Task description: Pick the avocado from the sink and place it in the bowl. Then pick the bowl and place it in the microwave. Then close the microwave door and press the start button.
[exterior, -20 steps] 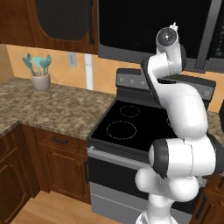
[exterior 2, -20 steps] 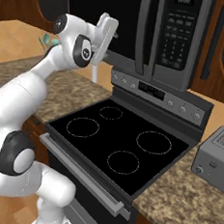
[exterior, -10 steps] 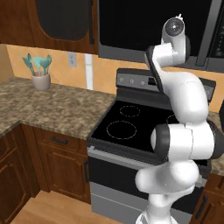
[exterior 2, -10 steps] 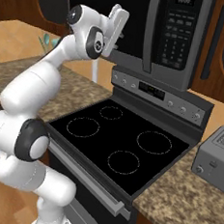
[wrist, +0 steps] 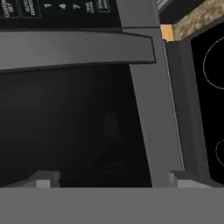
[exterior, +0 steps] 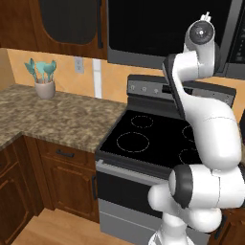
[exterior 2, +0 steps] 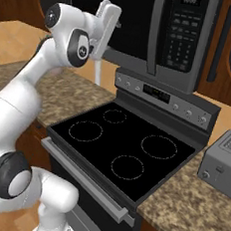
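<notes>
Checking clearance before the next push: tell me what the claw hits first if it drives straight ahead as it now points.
Most likely the dark window of the wide black microwave door, which lies dead ahead of the open claw; depth is unclear.

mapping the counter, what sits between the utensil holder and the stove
In the left base view, only bare granite counter lies between the utensil holder and the stove.
</notes>
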